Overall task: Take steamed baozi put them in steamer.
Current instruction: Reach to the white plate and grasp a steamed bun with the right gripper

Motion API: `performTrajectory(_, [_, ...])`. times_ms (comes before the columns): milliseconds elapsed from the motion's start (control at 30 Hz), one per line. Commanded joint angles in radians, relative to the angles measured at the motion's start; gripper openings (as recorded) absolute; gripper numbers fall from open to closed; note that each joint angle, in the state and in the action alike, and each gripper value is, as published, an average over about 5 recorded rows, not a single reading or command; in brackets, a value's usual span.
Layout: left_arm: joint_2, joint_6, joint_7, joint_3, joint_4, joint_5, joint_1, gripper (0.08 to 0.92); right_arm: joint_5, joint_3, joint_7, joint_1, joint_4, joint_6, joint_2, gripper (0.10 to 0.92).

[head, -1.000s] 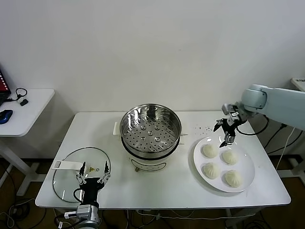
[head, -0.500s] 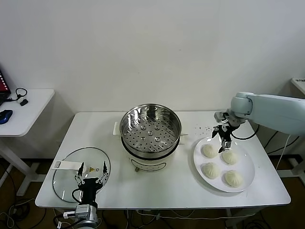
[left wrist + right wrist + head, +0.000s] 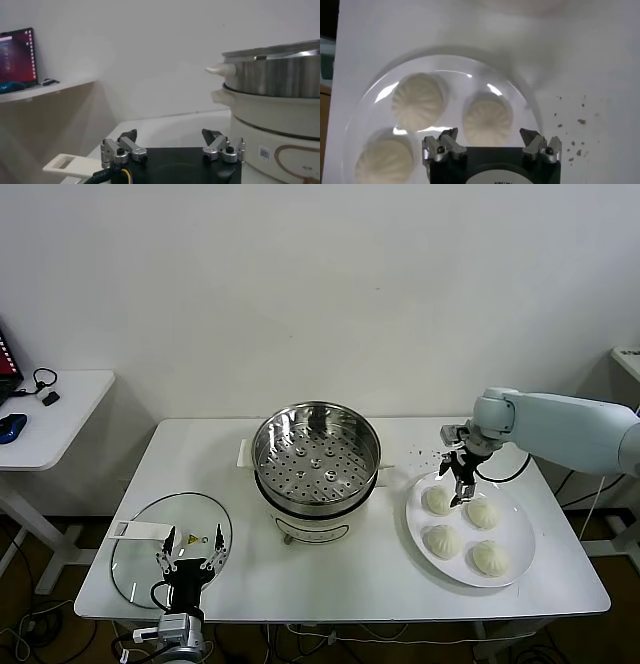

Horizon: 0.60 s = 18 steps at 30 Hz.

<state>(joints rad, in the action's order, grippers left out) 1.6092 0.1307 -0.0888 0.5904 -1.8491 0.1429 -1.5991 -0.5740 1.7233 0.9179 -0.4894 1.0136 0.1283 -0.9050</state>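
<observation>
Four cream-white pleated baozi lie on a white plate [image 3: 517, 525] at the right: far left [image 3: 438, 500], far right [image 3: 482, 512], near left [image 3: 443, 540], near right [image 3: 490, 557]. My right gripper [image 3: 457, 476] is open and empty, just above the far-left baozi. In the right wrist view that baozi [image 3: 487, 119] lies between the open fingers of the gripper [image 3: 489, 137], with two more baozi [image 3: 418, 101] [image 3: 382, 160] beside it. The empty steel steamer [image 3: 316, 459] stands at the table's middle. My left gripper [image 3: 190, 559] is open and parked at the front left.
A round glass lid [image 3: 150, 539] with a white handle [image 3: 67, 164] lies at the front left, under my left gripper [image 3: 170, 137]. The steamer [image 3: 280, 85] is close beside it. Dark specks [image 3: 575, 120] mark the table by the plate. A side desk [image 3: 40, 414] stands far left.
My right arm has moved down, bringing its open gripper lower over the far-left baozi. The left arm has barely moved.
</observation>
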Motion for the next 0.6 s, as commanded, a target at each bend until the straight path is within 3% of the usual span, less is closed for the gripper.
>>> performTrajectory(33, [0.049, 0.001, 0.000, -0.001, 0.002, 0.001, 0.000, 0.823, -0.003, -0.013, -0.004, 0.023, -0.021, 0.004, -0.005, 0.823])
performTrajectory(600, [0.049, 0.001, -0.001, 0.000, 0.006, 0.003, 0.002, 0.823, -0.001, -0.031, -0.033, 0.058, -0.023, 0.020, -0.011, 0.823])
